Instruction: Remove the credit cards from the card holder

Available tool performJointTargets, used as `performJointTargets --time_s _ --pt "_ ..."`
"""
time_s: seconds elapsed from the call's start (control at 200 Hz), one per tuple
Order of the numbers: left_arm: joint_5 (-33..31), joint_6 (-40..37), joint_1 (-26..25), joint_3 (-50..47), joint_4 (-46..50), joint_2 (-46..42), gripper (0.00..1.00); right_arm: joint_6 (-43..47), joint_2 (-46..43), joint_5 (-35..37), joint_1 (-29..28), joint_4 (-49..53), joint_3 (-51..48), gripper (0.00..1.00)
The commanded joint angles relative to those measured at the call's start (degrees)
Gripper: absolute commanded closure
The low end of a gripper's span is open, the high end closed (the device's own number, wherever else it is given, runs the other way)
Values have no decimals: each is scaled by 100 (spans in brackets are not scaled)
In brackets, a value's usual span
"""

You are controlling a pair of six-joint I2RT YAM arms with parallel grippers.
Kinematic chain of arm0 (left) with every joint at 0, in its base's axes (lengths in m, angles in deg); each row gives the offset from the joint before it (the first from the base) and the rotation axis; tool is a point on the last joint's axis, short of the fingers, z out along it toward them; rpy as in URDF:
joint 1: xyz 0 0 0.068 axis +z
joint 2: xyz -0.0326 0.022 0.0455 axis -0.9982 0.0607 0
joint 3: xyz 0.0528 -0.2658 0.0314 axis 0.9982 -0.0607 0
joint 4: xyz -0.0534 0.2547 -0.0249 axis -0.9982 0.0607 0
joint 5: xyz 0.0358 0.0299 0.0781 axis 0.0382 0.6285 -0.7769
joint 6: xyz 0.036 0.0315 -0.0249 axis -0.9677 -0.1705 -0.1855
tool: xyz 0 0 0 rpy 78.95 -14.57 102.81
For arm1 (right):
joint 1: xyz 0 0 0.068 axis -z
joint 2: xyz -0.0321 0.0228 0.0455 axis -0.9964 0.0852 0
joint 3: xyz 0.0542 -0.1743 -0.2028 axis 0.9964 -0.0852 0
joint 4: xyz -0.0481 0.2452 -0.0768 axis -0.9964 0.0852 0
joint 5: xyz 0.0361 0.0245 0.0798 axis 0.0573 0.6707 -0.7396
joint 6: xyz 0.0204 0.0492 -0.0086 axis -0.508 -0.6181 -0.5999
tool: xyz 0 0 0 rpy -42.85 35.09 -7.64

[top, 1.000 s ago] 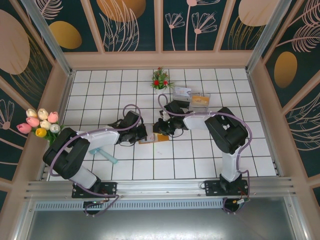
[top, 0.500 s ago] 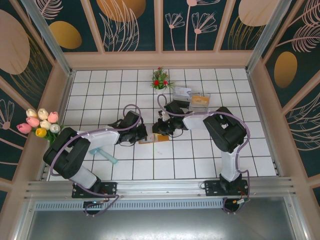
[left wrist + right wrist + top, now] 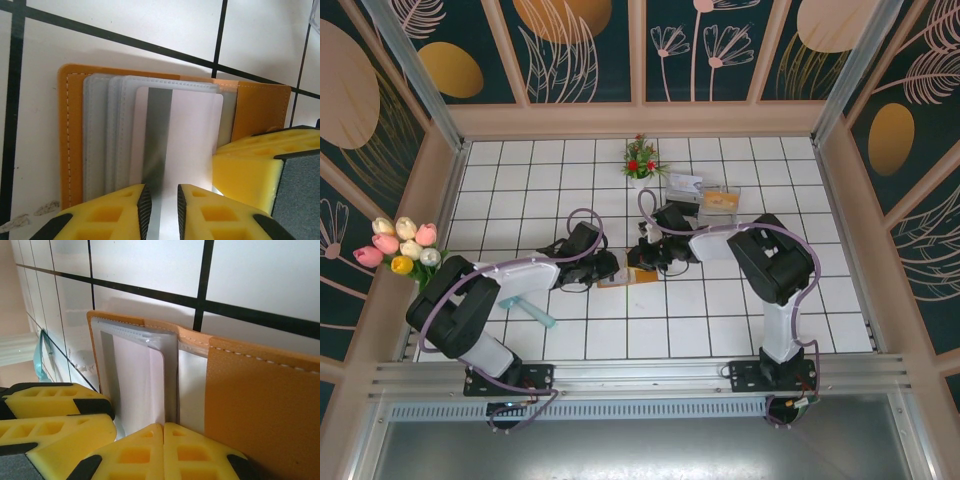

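Fingers [image 3: 120, 214] astride white card [image 3: 192, 142] near edge

Bright, even overhead light with soft shadows; the wrist close-ups look slightly blurred, perhaps glary on the white tiles [image 3: 125, 20].

Card holder [image 3: 70, 150]: orange leather-like skin, fine grain, matt, pale stitching along edges. Inner pockets [image 3: 100, 140]: clear-to-frosted soft plastic, slight sheen, embossed seams. White card [image 3: 195, 135]: smooth plastic, semi-matt, w/ 1 duller grey stripe. Left hand [image 3: 161, 210] fingers [image 3: 115, 215]: yellow moulded plastic or rubber, matt, recessed cells; inner faces black, rubbery-looking. Right hand [image 3: 163, 440]: same yellow finish, plus dark grey gritty part. Table [image 3: 125, 20]: white tiles, smooth, glossy, dark grout lines.
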Motion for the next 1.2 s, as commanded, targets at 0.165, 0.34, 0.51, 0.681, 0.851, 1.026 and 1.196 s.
performJointTargets --time_s 0.165,0.34,0.51,0.681,0.851,1.026,1.196 --pt "-492 17 64 -206 997 -54 69 185 -246 246 217 318 -324 92" --pt "-385 -4 64 -202 838 -162 69 193 -349 256 229 380 -307 92" --pt "-292 -95 67 -156 799 -3 76 192 -326 225 225 382 -277 88" --pt "-372 -204 64 19 979 -197 83 166 -246 122 227 363 -241 82" --pt "-270 -316 69 219 996 -614 89 158 -205 80 228 355 -233 79" --pt "372 -370 68 230 436 -565 94 98 -167 134 226 370 -217 76" --pt "667 -363 64 356 98 -98 96 17 -116 146 227 360 -211 74"
